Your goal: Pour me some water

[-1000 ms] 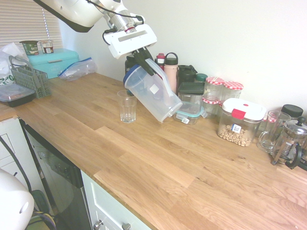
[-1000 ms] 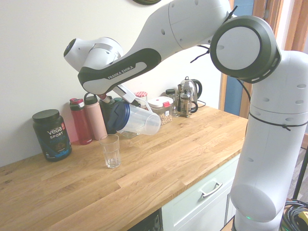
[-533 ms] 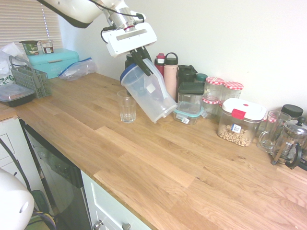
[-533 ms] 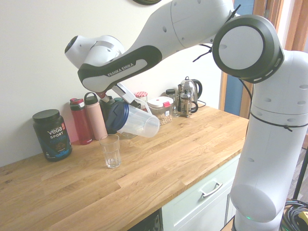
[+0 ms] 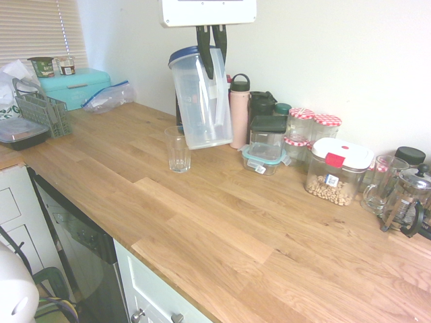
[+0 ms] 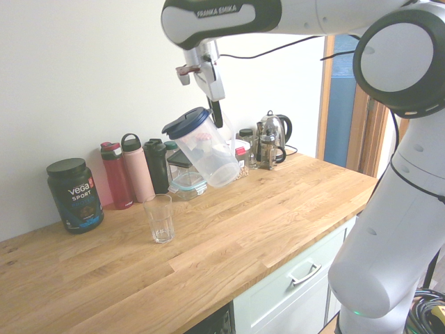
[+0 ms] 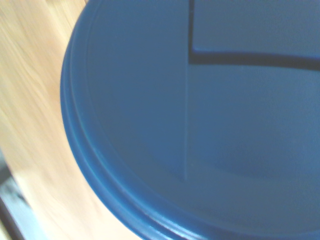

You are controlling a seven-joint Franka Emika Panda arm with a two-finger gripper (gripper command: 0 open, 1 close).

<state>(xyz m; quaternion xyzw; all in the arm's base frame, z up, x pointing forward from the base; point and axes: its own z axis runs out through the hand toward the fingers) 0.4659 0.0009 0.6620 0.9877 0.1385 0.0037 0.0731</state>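
In the first exterior view we see the tool [image 5: 211, 57] clenched on the handle of the pitcher [image 5: 200, 104], which hangs above the worktop [image 5: 222, 229]. The pitcher's long axis runs steeply down, its blue lid [image 5: 192, 52] up and its base lower, a little toward the picture's right. The glass [image 5: 178, 151] stands upright on the worktop, near the pitcher. We can't make out the water in either one.

In the second exterior view we find the pitcher more clearly tilted: its lid points up toward the picture's left, its base down toward the right. It is apart from the glass, which stands upright toward the picture's left. Behind them, by the wall, we see a black tub, a red bottle [image 6: 116, 175] and a pink bottle [image 6: 138, 170].

In the wrist view we get the blue lid close up, filling most of the picture, with the wooden worktop beyond its edge; no water shows to us.
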